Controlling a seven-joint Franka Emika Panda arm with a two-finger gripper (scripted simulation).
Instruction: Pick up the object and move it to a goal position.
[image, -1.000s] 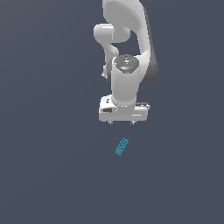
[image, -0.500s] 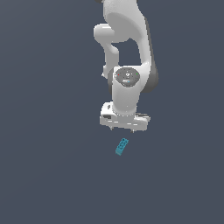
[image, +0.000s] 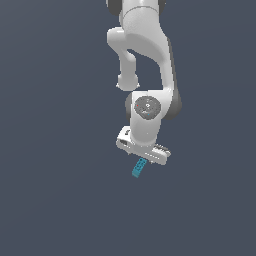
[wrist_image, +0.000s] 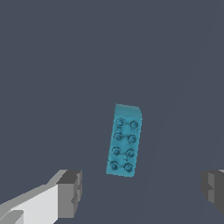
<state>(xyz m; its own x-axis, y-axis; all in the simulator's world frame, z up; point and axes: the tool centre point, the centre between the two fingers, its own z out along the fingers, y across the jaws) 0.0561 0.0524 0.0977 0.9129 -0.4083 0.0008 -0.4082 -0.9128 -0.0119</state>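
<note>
Over the last 1 second the white 2-fingered gripper (image: 143, 156) has dropped to just above the small teal-blue studded oblong block (image: 139, 167) lying flat on the dark grey floor (image: 60, 190), jaws spread wide and empty, likely closing in to grasp.

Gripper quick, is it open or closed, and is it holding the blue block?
Gripper: open, holding nothing; the blue block lies free below its fingers.
</note>
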